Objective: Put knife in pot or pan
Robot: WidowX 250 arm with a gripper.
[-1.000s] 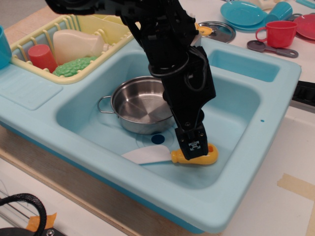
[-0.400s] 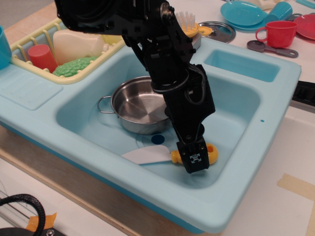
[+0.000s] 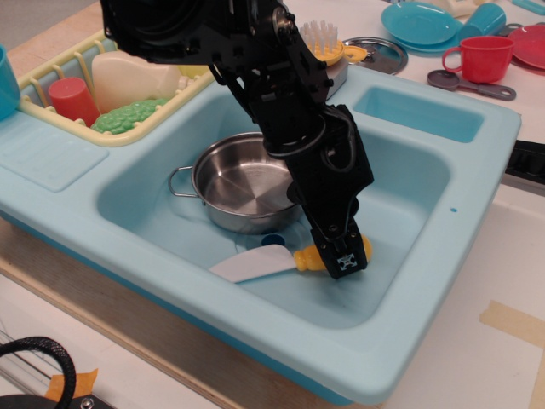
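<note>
The knife (image 3: 255,264), with a white blade and a yellow-orange handle, lies across the floor of the light blue toy sink (image 3: 477,145), blade to the left. My black gripper (image 3: 344,258) reaches down into the sink and is closed on the knife's handle. The handle looks slightly raised and tilted. The shiny steel pot (image 3: 238,187) stands empty on the sink floor just behind and left of the knife, one wire loop handle showing on its left side.
A yellow dish rack (image 3: 51,72) at the back left holds a red cup, a white item and a green item. Behind the sink are a metal lid (image 3: 379,53), a purple-grey spoon (image 3: 470,84), a red cup (image 3: 481,58) and blue dishes (image 3: 421,24).
My gripper has closed on the knife's handle, and the handle end has shifted slightly up and back. The hole end of the handle is now covered by the gripper.
</note>
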